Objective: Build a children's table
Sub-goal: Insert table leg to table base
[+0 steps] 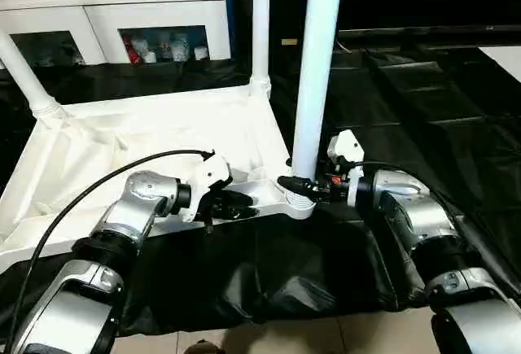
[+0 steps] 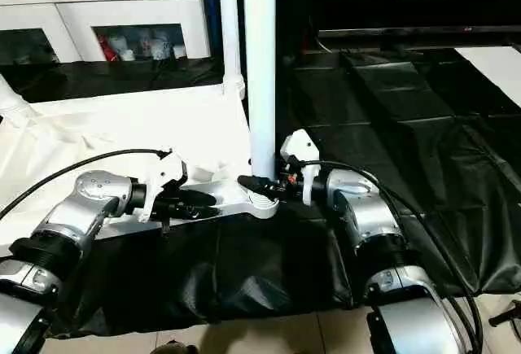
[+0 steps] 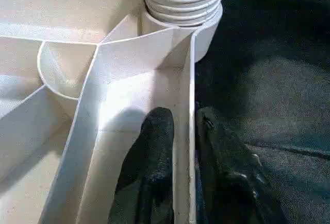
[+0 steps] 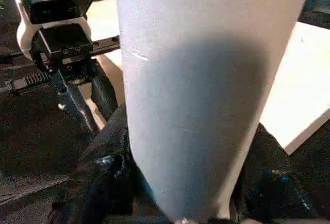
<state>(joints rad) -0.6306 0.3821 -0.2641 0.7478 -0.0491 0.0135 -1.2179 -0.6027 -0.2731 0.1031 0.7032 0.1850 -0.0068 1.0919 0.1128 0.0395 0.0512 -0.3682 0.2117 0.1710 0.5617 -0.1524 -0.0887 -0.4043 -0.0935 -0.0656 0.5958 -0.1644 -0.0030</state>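
On a black sheet (image 1: 423, 126) over a work table, the small all-white plastic children's table (image 1: 146, 138) lies upside down, ribbed underside up. Three round tube legs rise from its corner sockets; their tops are cut off by the frame, and the fourth corner lies out of view. The left gripper (image 1: 232, 202) pinches the table's near rim wall, one black finger (image 3: 152, 152) inside and one outside. The right gripper (image 1: 295, 183) clasps the base of the nearest leg (image 1: 317, 77), fingers on both sides. Behind stands a white glass-doored cabinet (image 1: 122, 20), its contents indistinct.
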